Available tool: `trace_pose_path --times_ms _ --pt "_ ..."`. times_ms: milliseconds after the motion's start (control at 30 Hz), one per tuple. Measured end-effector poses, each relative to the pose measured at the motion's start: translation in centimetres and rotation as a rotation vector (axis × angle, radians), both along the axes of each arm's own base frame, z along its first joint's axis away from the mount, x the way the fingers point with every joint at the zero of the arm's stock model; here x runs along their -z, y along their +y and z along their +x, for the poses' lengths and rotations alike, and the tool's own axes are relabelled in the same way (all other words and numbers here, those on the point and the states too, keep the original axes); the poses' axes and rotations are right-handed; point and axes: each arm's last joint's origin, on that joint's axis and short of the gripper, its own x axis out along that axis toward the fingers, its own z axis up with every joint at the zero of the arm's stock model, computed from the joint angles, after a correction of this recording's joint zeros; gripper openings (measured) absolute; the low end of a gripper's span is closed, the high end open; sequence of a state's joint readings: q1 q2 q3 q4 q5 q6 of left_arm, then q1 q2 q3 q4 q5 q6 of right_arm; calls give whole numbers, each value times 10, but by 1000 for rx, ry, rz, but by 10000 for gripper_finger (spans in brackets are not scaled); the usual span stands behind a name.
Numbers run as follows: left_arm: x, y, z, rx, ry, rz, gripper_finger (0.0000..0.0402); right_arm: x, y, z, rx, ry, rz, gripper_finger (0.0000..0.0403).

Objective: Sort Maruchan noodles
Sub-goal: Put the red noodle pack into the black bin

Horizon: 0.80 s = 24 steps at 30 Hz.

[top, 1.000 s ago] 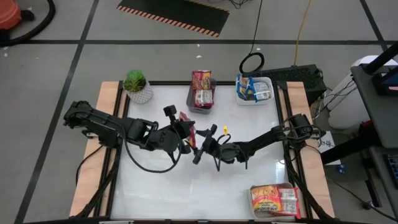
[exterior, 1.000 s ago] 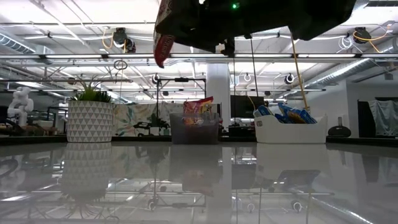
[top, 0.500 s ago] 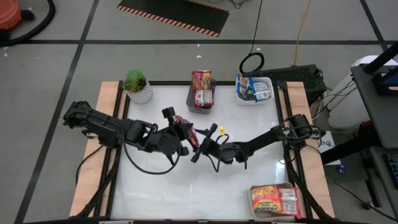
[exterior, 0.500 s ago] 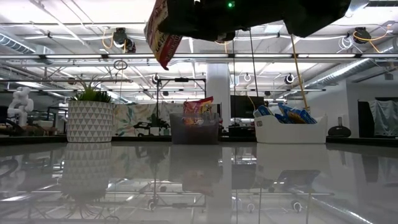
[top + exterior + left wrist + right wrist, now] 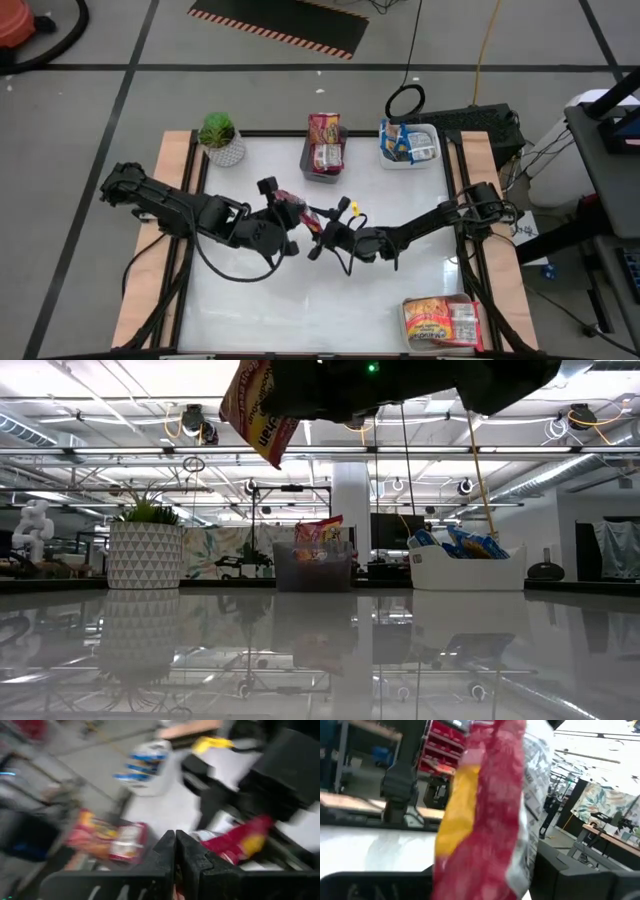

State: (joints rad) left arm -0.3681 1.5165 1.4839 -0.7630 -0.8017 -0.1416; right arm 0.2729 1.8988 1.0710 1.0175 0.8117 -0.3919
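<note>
Low view: both arms cut off by top edge; glossy red-and-yellow ramen packet only partly in frame. Left wrist view blurred throughout. Packet print illegible.

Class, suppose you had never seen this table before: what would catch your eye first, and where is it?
First, the two grippers meeting mid-table: the left gripper and right gripper share a red-and-yellow noodle packet, lifted above the table. Then the bins: red packets in the grey tray at the far edge, blue ones in the white tray beside it.

Mid-table: left gripper and right gripper meet at one glossy red-and-yellow noodle packet, apparently held aloft.
</note>
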Motion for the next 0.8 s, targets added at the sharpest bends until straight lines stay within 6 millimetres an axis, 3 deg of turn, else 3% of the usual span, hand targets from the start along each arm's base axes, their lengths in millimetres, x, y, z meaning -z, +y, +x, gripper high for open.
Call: trace_pose_path --times_ms 167,600,800 --pt "4 -9 -3 196 107 -121 40 -5 1 -4 -55 76 -7 119" --pt "-5 -11 -8 90 -4 -69 46 -26 -7 -11 -121 86 20 118" --pt "-3 -11 -10 81 14 -69 102 -24 -12 -10 -121 119 -7 118"
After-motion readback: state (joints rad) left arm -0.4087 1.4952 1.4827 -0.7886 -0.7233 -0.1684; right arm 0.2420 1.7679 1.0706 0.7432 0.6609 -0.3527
